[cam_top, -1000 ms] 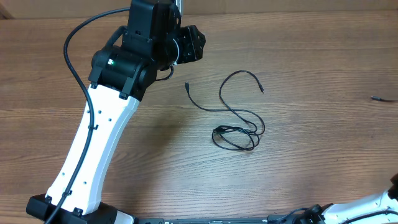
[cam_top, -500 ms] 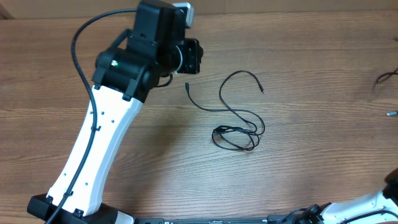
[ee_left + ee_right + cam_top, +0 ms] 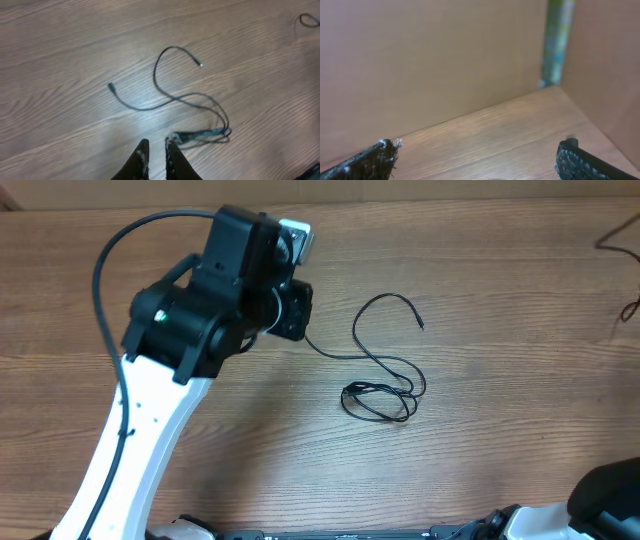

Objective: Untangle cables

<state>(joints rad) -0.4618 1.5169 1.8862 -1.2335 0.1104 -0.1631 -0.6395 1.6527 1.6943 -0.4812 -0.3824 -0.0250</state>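
Left gripper (image 3: 156, 150) hovers empty, fingers almost pressed together, high above the cables (image 3: 200, 134), which bunch into a coil. They lie slantwise on the wood-grain table (image 3: 500, 430), coil toward my base, loose ends farther out. Right gripper (image 3: 479, 147) is spread wide, facing a plain tan wall (image 3: 445, 60). Since half a second ago my left arm has slid over one plug tip (image 3: 111, 87) in the overhead view
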